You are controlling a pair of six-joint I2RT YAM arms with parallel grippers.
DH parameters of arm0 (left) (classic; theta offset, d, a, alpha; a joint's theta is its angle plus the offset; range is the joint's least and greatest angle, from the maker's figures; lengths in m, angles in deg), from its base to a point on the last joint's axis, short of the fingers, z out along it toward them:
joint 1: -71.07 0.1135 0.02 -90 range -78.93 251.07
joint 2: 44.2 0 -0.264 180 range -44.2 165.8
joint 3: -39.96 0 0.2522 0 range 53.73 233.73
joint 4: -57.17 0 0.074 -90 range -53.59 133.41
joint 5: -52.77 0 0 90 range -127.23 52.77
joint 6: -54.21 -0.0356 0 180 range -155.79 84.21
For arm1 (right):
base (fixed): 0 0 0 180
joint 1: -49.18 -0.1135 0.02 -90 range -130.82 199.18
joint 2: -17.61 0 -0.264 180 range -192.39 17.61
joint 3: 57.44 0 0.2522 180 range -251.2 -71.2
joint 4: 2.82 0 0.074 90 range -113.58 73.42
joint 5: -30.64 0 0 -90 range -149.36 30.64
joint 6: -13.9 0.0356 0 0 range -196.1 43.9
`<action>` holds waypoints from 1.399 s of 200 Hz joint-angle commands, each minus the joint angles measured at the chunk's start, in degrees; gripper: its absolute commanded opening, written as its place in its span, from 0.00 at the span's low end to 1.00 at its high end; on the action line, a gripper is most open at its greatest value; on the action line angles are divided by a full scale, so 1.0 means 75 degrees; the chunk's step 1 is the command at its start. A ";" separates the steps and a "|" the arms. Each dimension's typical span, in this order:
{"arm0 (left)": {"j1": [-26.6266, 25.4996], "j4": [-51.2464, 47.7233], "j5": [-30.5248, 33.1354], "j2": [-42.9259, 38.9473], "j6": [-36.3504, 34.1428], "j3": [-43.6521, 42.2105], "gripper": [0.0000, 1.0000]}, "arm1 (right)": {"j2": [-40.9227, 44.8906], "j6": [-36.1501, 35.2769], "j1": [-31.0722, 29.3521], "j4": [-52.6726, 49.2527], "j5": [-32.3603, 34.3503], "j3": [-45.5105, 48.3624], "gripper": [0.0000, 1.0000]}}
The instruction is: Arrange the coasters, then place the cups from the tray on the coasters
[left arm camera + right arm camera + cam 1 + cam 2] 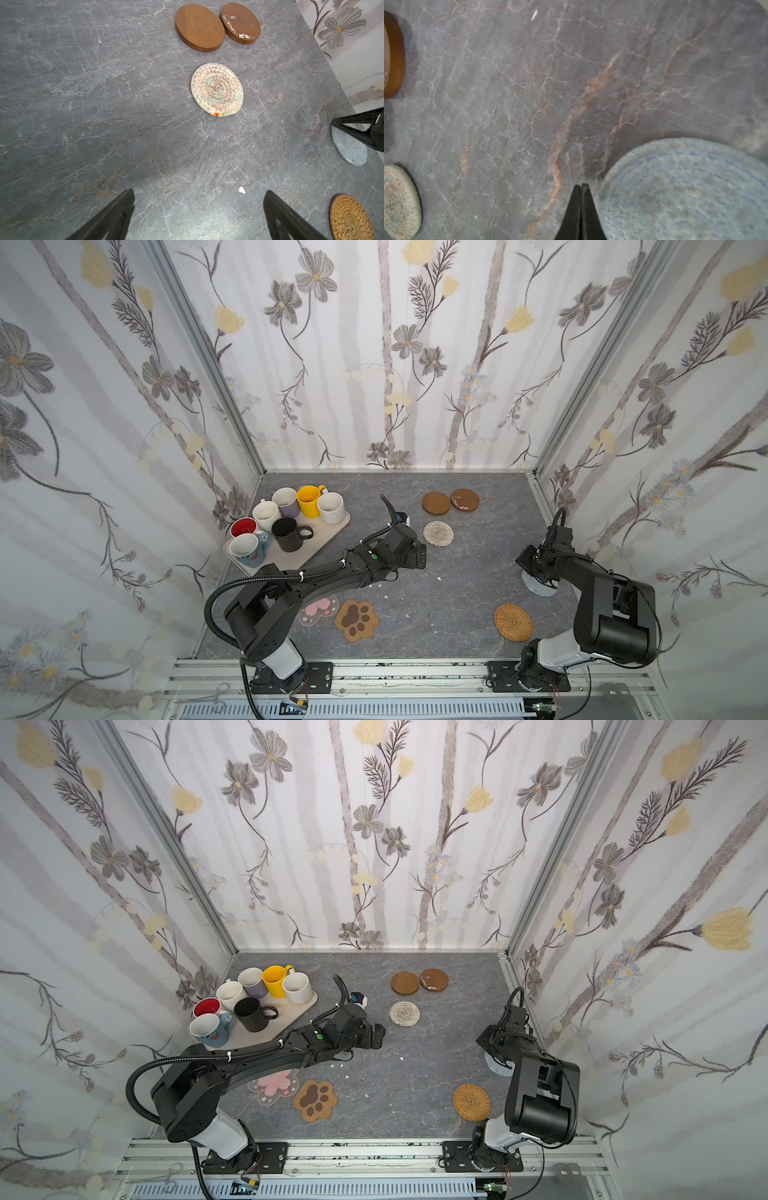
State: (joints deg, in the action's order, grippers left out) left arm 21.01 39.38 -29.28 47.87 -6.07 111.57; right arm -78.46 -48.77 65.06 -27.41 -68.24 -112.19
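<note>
below, grey marbled tabletop (457,593); floral walls (374,344)

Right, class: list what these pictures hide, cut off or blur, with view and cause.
Clear coaster with pink flower: both top views, left arm covers part.
Grey round woven coaster: both top views, right arm overlaps it; right wrist view, blurred.
Tan round rattan coaster: left wrist view, frame edge cuts it.
Brown wooden disc: right wrist view, edge cuts it.
</note>
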 commanded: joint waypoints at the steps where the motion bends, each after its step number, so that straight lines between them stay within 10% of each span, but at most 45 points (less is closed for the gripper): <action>1: 0.0060 0.0174 0.0182 0.0006 0.0010 -0.0007 1.00 | -0.0259 -0.0058 -0.0209 -0.0030 -0.0289 -0.0228 0.00; 106: 0.0089 0.0450 -0.0087 0.0390 -0.0024 0.0137 1.00 | 0.0501 -0.0064 0.1190 -0.0266 0.0072 0.0256 0.00; 280: 0.0088 0.0585 -0.0385 0.0358 -0.0004 -0.0241 1.00 | 0.0026 0.0726 0.0053 -0.0118 0.0180 0.0079 0.00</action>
State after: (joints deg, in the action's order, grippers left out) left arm 21.62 42.72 -32.56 51.56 -6.64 110.56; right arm -77.04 -45.97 67.25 -28.59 -66.36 -110.31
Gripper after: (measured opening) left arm 0.997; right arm 0.052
